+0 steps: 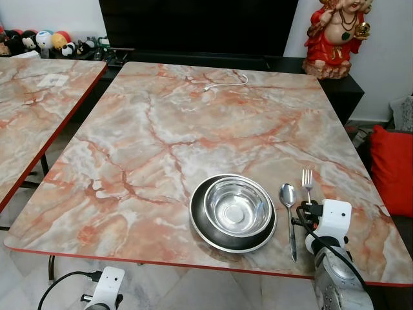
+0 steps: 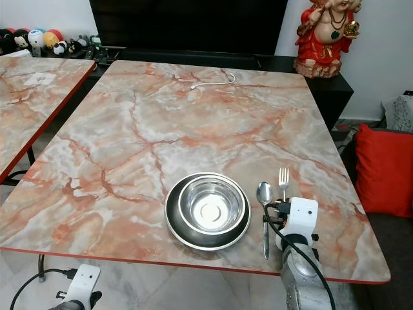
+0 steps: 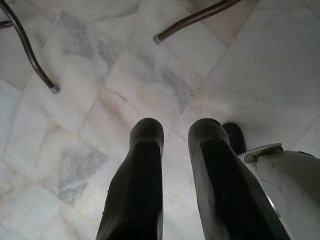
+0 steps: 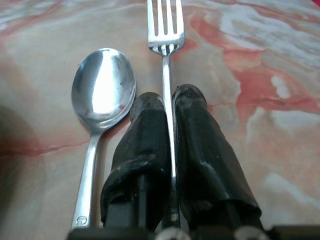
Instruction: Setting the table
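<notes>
Beside the spoon (image 4: 102, 90), my right gripper (image 4: 167, 100) pinched the fork (image 4: 165, 30); a skewed release risked knocking both askew.

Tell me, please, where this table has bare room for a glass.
Bare marble lies left of the plate with its bowl and beyond them, up to the white cable. Crowded: spoon, fork and right gripper at the plate's right.

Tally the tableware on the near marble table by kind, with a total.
Plates: 1, the dark plate
Bowls: 1, the steel bowl sitting in the plate
Spoons: 1, the spoon
Forks: 1, the fork, its handle between the right gripper fingers
Total: 4
</notes>
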Controlling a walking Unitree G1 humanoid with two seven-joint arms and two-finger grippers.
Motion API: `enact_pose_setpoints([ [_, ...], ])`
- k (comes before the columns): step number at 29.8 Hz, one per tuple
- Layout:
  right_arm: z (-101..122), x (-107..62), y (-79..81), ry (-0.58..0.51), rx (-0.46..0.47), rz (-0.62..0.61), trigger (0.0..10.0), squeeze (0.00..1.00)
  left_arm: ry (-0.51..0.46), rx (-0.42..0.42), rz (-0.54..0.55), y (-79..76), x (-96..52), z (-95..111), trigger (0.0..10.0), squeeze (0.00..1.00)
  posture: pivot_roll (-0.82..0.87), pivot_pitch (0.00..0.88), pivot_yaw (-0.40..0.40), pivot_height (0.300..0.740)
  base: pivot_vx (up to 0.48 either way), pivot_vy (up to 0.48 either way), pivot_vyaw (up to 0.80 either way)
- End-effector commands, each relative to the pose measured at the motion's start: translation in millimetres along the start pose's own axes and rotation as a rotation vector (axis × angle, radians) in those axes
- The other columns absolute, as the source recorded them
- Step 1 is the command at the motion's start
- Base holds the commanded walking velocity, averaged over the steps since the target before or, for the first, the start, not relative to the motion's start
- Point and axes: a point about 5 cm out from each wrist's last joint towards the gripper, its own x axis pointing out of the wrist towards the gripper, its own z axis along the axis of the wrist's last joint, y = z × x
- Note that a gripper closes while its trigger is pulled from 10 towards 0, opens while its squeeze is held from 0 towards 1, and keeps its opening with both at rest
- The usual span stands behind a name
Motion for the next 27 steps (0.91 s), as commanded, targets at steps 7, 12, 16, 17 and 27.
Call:
enact_pose_setpoints([
  [7, -2, -3.1, -2.2, 0.009, -0.009, -0.024, 10.0, 0.00, 0.008, 0.001, -0.001, -0.9, -0.3, -2, 10.0, 0.00, 0.12, 0.044, -0.049, 0.740, 0.000, 0.000, 0.00],
  [12, -7, -2.6, -1.1, 0.024, -0.011, -0.019, 10.0, 0.00, 0.007, 0.000, 0.001, -0.7, -0.3, -2, 10.0, 0.00, 0.12, 0.045, -0.050, 0.740, 0.000, 0.000, 0.00],
  [16, -11, -3.5, 0.3, 0.040, -0.011, -0.015, 10.0, 0.00, 0.008, 0.000, 0.002, -0.4, -0.3, -2, 10.0, 0.00, 0.12, 0.045, -0.049, 0.740, 0.000, 0.000, 0.00],
  [17, -12, -4.0, 0.7, 0.046, -0.010, -0.012, 10.0, 0.00, 0.008, 0.000, 0.002, -0.3, -0.4, -2, 10.0, 0.00, 0.12, 0.045, -0.049, 0.740, 0.000, 0.000, 0.00],
  [27, -19, -5.8, 1.1, 0.078, -0.003, -0.015, 10.0, 0.00, 0.008, 0.000, 0.003, -0.1, -0.5, -3, 10.0, 0.00, 0.12, 0.046, -0.049, 0.740, 0.000, 0.000, 0.00],
])
